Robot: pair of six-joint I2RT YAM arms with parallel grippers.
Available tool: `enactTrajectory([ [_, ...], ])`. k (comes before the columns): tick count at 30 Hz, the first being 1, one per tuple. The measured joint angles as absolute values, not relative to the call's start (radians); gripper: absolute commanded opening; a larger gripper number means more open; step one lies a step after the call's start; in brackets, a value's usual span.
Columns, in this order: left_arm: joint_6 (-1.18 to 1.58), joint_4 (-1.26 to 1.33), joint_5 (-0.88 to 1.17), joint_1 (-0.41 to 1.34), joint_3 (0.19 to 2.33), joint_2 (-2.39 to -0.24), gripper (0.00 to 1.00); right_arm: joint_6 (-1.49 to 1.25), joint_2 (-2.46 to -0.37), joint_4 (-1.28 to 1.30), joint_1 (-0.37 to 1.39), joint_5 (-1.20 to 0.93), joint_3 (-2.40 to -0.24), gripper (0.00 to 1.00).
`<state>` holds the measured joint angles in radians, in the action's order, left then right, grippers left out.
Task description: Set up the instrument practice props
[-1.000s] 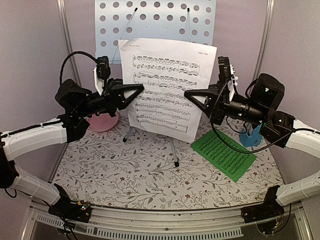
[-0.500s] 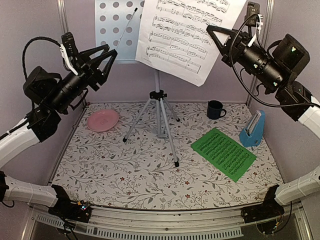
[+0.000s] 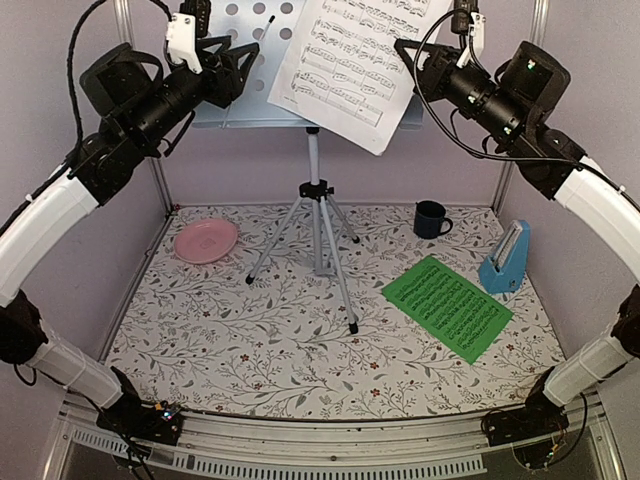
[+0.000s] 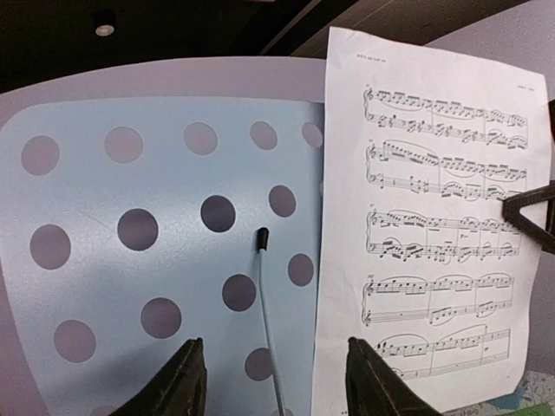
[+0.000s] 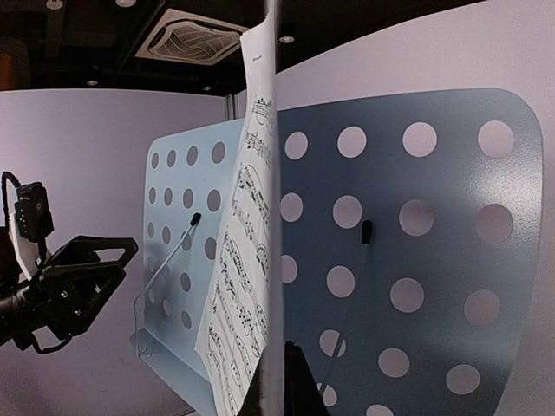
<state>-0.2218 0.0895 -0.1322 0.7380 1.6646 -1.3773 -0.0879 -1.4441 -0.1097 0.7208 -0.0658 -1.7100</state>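
Note:
The pale perforated music stand (image 3: 232,98) rises on its silver tripod (image 3: 318,232) at the back middle. My right gripper (image 3: 407,50) is shut on the right edge of the white sheet-music page (image 3: 345,62), which hangs tilted in front of the stand's desk (image 5: 416,260). The right wrist view shows the page (image 5: 234,286) edge-on between the right gripper's (image 5: 282,355) jaws. My left gripper (image 3: 238,68) is open and holds nothing. It faces the desk (image 4: 130,173) beside the page's (image 4: 425,225) left edge. The green page (image 3: 447,307) lies flat at the right. The blue metronome (image 3: 507,260) stands behind it.
A pink plate (image 3: 206,240) lies at the back left of the flowered tabletop (image 3: 250,340). A dark blue mug (image 3: 431,218) stands at the back right. Metal frame posts (image 3: 160,190) and lilac walls close in the sides and back. Two wire page holders (image 4: 269,321) stick up from the desk.
A second ago both grippers held the white page low, in front of the tripod. The left one let go and opened. Both arms rose, the right carrying the page up to the desk.

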Motion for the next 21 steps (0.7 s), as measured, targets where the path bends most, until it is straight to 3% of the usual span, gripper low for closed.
enactTrajectory([
  [8,-0.268,-0.027,-0.2,0.738,1.805,-1.501,0.44,-0.064,-1.528,-0.102,0.706,-0.064,-1.841,0.0],
  [21,-0.315,-0.065,-0.252,0.746,1.866,-1.545,0.08,0.054,-1.629,-0.035,0.706,-0.031,-2.006,0.0],
])
